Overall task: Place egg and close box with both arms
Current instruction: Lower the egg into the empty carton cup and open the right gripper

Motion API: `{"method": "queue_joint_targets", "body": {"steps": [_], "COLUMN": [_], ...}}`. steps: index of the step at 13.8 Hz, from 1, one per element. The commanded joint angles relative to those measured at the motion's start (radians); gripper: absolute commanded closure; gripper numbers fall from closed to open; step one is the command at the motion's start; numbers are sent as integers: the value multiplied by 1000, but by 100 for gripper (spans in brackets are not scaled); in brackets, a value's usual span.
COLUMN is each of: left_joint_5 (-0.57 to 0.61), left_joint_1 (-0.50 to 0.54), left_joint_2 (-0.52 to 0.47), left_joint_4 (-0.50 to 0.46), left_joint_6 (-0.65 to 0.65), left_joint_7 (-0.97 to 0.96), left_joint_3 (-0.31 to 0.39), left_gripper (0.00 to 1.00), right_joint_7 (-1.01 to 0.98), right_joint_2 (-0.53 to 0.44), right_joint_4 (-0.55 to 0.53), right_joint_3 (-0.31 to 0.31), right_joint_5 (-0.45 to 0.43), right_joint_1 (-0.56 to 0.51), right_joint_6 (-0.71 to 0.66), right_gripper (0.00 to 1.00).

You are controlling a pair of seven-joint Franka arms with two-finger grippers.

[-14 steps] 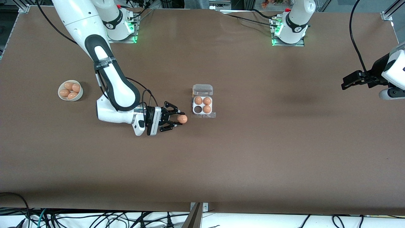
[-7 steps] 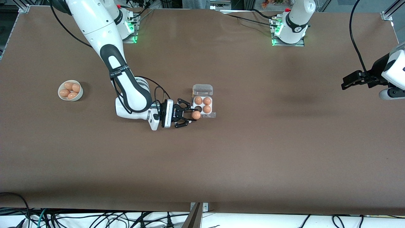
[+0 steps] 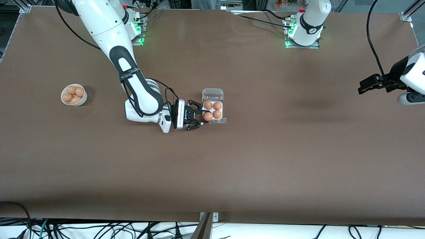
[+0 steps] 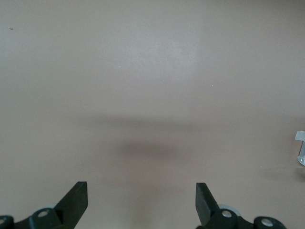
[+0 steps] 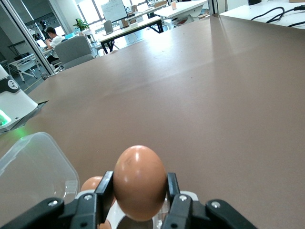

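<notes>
Since a second ago the right end effector [image 3: 203, 117] has carried the egg [image 3: 207, 116] from the bare table [image 3: 265, 159] to over the box [image 3: 212, 111], at the cell that was empty. Its fingers [image 5: 104, 190] are closed on the egg's sides; whether the egg already sits in the cell is hard to tell. The box lies mid-table, lid [image 3: 212, 94] open. The left end effector [image 4: 141, 200] waits near the table's edge at the left arm's end, its fingers spread wide, holding nothing.
</notes>
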Motion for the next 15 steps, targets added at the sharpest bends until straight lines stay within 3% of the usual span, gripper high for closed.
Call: {"method": "queue_joint_targets", "body": {"steps": [1,6,9,10,11,12,15], "left_joint_5": [-4,-5,-4,-4,-4,-5,-5], "left_joint_1": [4,4,4,4,4,4,10], "left_joint_2": [8,9,8,9,9,9,9], "left_joint_4": [24,24,24,24,24,24,24], "left_joint_6": [-19,-19,-19,-19,-19,-19,-19], "left_joint_7": [24,24,24,24,24,24,24], "left_joint_3": [1,2,1,1,1,1,1], "left_gripper": [0,0,0,0,0,0,0], "right_joint_7": [-33,-84,-87,-80,-73,-58,3], "right_joint_2": [-34,-17,-9,-9,-9,-8,-6], "right_joint_4": [-38,-53,-50,-47,-41,-39,-12], "right_joint_3": [4,21,27,28,27,28,28], "right_joint_5": [23,23,23,24,23,24,23], "right_joint_1": [11,9,9,9,7,7,7], "right_joint_6": [6,-3,-3,-3,-3,-5,-5], "right_gripper": [80,79,70,47,31,0,0]}}
